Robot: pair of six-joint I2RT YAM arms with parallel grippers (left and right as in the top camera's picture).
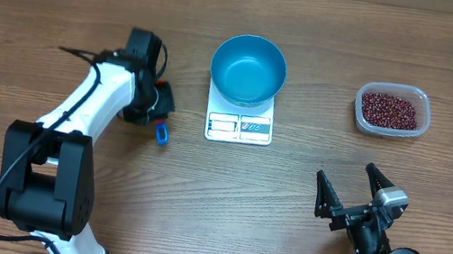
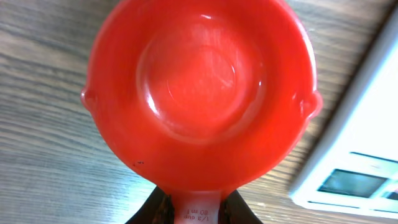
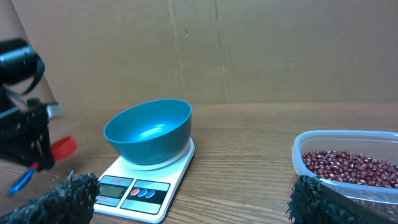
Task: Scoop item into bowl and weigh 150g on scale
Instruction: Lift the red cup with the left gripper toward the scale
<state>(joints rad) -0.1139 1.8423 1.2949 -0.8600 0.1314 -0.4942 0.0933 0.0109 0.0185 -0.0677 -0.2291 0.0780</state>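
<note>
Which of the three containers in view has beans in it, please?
The clear plastic tub at the far right holds the red-brown beans; the blue bowl on the scale and the red measuring cup are empty.

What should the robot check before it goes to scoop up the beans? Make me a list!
1. Left hand grips the red measuring cup by its handle: ok.
2. Cup is empty and ready to scoop: ok.
3. Blue bowl sits on the scale with nothing in it: ok.
4. Beans are waiting in the clear tub, which has no lid: ok.
5. Right hand is open and away from the tub: ok.
6. Scale display shows zero: cannot tell, it is too blurry to read.
</note>
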